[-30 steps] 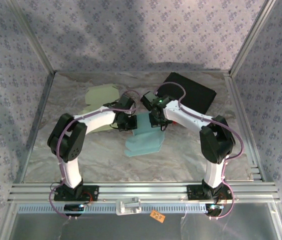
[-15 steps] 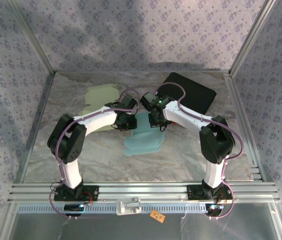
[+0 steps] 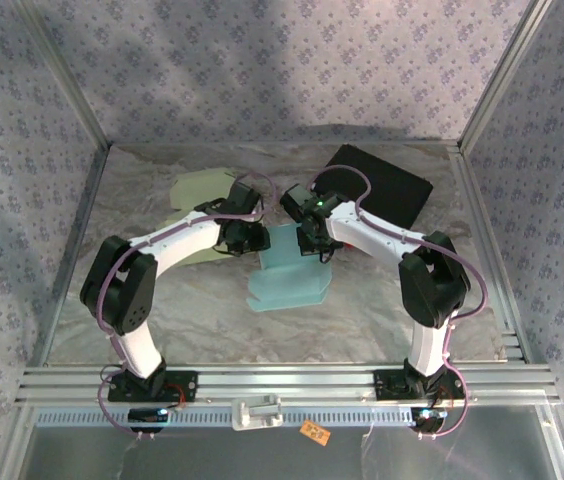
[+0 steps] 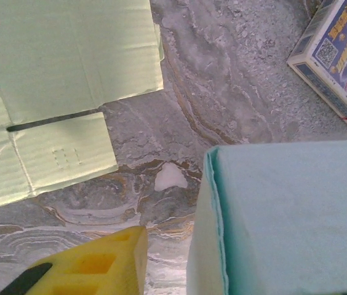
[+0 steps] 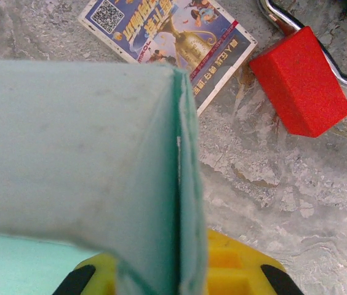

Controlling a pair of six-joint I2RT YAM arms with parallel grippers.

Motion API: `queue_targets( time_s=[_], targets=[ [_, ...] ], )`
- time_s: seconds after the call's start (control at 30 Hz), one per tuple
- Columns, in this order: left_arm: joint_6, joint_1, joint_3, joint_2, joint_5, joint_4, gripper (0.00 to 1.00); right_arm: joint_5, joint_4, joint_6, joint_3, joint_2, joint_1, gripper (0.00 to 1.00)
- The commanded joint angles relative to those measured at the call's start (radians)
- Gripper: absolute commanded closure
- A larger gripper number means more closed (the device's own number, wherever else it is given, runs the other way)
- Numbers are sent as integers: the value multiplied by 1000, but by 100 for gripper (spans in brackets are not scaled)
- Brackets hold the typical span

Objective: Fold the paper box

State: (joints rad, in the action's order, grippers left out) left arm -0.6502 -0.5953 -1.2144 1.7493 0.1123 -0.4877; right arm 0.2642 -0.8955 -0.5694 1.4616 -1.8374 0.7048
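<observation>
The left gripper (image 3: 247, 235) released the paper box (image 3: 287, 278).
Midway across the table (image 3: 162, 330), its raised flap stayed pinched in the right gripper's (image 3: 312, 238) clamped jaws; the left jaws had parted, empty, just beside it.

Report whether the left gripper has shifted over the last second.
Yes. In the top view the left gripper has shifted slightly up and left in frame, toward the pale green cardboard sheet, which has stayed put.
</observation>
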Motion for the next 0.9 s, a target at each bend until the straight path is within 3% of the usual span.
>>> queue_targets(
  time_s=[0.0,0.13,0.17,0.4,0.57,0.6,0.67,0.87],
  targets=[
    [11,3,-2,18,5,-1,74,3,-37,-19,11,-4,-4,100],
    [-1,-9,-7,13,-63,-28,98,9,-44,-20,20,-3,-1,100],
    [-5,-14,-16,15,-81,-40,100,9,-44,-22,20,-6,-1,100],
    [-53,-86,-90,20,-245,-179,100,21,-59,-33,35,-25,4,100],
    [-88,-93,-104,15,-245,-224,100,24,-67,-38,39,-30,1,100],
    [-86,-91,-109,13,-235,-226,96,17,-65,-40,37,-30,1,100],
    [-84,-92,-117,3,-204,-224,76,6,-63,-42,36,-27,-4,100],
    [-103,-84,-155,-69,-121,-247,48,-34,-66,-50,33,-16,-31,100]
  ],
)
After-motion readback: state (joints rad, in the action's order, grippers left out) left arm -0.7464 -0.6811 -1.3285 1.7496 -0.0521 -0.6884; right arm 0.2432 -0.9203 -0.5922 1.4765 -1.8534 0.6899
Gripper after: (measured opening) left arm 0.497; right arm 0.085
